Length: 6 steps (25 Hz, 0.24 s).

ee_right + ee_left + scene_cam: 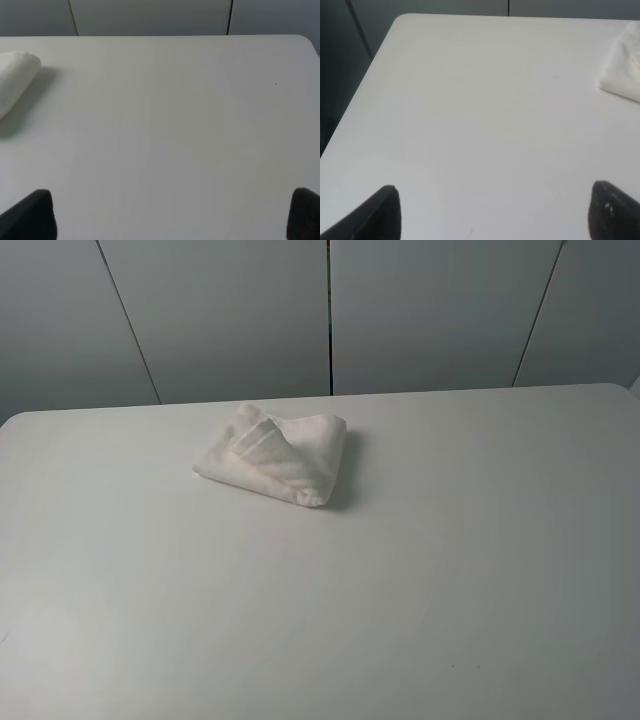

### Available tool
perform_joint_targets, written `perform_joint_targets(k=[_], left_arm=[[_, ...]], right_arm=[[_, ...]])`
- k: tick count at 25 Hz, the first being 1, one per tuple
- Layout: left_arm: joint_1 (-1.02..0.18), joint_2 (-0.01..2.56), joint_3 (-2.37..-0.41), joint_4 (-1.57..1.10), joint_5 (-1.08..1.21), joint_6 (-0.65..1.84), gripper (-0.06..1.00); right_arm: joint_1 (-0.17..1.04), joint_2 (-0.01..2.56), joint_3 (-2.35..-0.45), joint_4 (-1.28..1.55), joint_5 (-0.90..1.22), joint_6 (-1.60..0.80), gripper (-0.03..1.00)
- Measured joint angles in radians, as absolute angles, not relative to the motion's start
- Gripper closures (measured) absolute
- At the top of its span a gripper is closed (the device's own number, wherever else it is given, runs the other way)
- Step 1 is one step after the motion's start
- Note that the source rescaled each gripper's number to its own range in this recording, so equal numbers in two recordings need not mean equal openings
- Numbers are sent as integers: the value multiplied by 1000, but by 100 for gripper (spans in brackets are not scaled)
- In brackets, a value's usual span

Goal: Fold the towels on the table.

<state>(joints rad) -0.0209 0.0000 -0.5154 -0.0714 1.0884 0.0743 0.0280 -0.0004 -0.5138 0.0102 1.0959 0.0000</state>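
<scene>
Left gripper (492, 212): jaws spread wide, nothing between them, only two dark fingertips (380, 215) showing at the frame edge. It hangs above bare table (470, 100), well short of the towel. Right gripper (172, 215): same story, jaws fully apart and empty, dark fingertips (32, 215) in the corners of its view, bare tabletop beneath.

Neither arm shows in the high view, so both appear pulled back toward the near side, probably to leave the work area clear.

Towel (275, 455): sits toward the far side of the table, a little left of centre, apart from both grippers. It lies as a compact, bunched bundle with layered edges stacked on top and a rolled end at the near right corner. Judging by that shape, it is loosely crumpled and not yet folded; the folding looks still to be done.

Hard to make out: each wrist view catches only one cut-off edge of the towel. No label or woven band can be picked out in the folds. Layer count unclear. Arm bodies are out of sight throughout.
</scene>
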Motion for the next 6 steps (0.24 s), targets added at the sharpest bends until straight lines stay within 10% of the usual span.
perform_joint_targets(k=[6], left_arm=[[-21, 0, -515, -71, 1088, 74, -2]], right_arm=[[28, 0, -514, 10, 1096, 0, -3]])
